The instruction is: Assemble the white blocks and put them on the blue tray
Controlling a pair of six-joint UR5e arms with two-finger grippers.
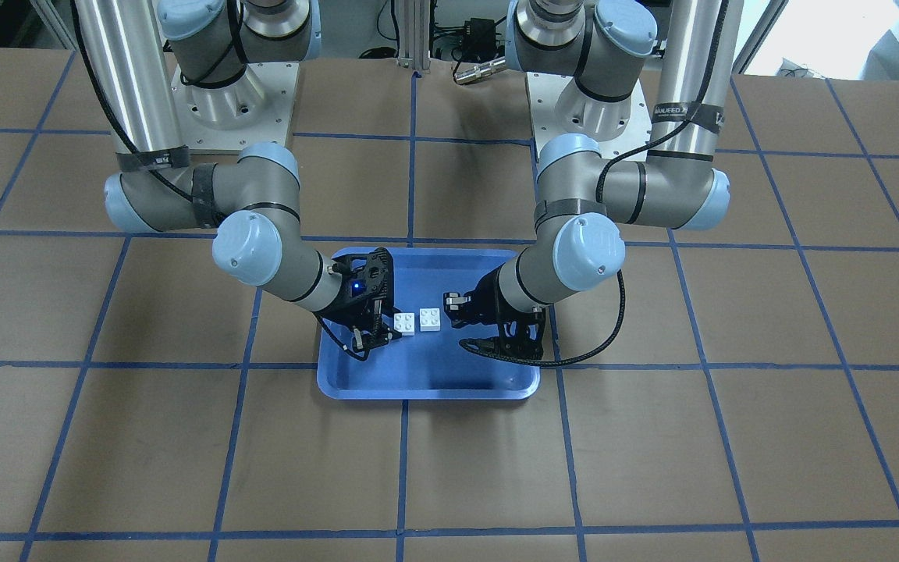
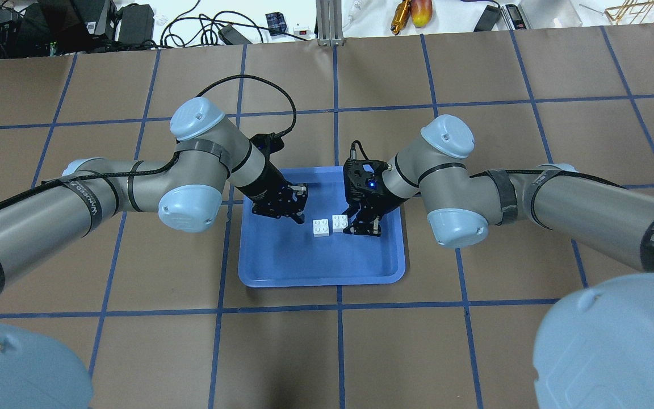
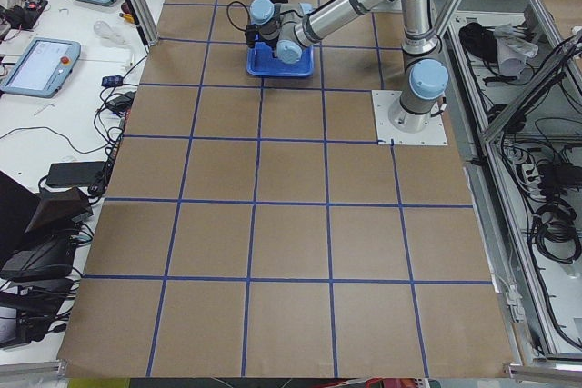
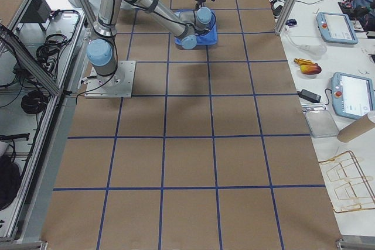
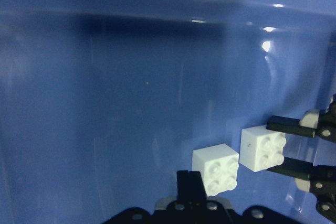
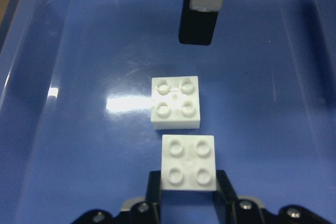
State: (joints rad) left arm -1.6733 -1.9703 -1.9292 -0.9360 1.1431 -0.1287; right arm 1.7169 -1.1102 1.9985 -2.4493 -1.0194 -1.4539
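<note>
The right end effector is lowered into the blue tray with its two fingers set about one block-width apart. One white block is straddled by them, and each finger lies close against an opposite side of it. Whether that block is clamped or merely flanked cannot be told; it is seen resting on the tray floor with its four studs upward. The left end effector is held low over the tray from the opposite side, with its fingers closed and nothing held between them. The second white block lies just beyond its fingertips and apart from both. In the right wrist view one finger of the left end effector, fitted with a pale pad, is seen beyond the second white block and clear of it. The two blocks are placed side by side near the middle of the tray floor, on the line between the two end effectors. They are separated by a narrow gap and turned slightly askew to each other. Neither is stacked on the other, and both are studs-up. The tray is laid flat on the brown table, which is marked with a blue grid; about one grid square is covered by the tray.
</note>
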